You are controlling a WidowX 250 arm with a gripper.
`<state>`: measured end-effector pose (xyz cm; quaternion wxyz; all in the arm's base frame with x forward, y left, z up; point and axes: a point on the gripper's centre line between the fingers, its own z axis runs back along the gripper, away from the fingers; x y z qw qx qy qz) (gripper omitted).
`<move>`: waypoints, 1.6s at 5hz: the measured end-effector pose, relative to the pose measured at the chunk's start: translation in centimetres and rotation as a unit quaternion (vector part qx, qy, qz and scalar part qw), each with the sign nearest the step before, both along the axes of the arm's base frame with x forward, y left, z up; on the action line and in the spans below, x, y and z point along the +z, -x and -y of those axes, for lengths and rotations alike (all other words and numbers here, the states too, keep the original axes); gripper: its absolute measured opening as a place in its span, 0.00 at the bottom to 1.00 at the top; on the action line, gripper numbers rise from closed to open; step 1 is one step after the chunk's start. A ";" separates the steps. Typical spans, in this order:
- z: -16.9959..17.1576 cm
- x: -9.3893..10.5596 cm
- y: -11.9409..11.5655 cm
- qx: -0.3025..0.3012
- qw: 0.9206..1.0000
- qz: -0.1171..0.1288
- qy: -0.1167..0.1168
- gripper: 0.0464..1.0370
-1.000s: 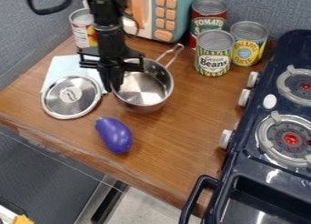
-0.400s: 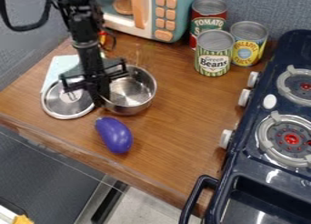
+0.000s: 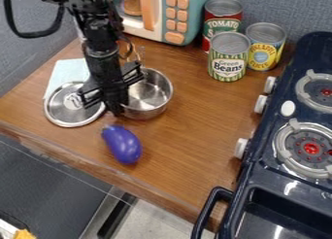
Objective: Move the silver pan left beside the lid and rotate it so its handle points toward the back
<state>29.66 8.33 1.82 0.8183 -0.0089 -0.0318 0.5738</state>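
The black gripper point(image 3: 117, 109) hangs down at the left side of a steel pot point(image 3: 148, 94), low against its rim. The pot stands upright on the wooden counter, with its wire handle toward the back, partly hidden by the arm. To the gripper's left lies a round steel lid point(image 3: 65, 109), partly on a pale blue cloth point(image 3: 67, 73). Just in front of the gripper, a purple toy eggplant point(image 3: 122, 145) rests on the counter.
Cans of tomato point(image 3: 221, 19), green beans point(image 3: 228, 58) and pineapple point(image 3: 264, 47) stand at the back, right of a toy microwave point(image 3: 175, 17). A dark blue toy stove point(image 3: 285, 184) borders the counter point(image 3: 194, 136) on the right.
The gripper first came forward and left, then shifted slightly right. The pot moved left, then partly back right, and its handle swung from the back right toward the back.
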 end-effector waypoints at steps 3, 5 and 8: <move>0.7 -0.6 -0.5 0.169 0.985 0.031 0.014 0.03; 1.3 -1.0 -0.5 0.264 0.962 0.054 0.049 0.03; 1.1 -1.1 -0.9 0.296 0.953 0.055 0.044 0.03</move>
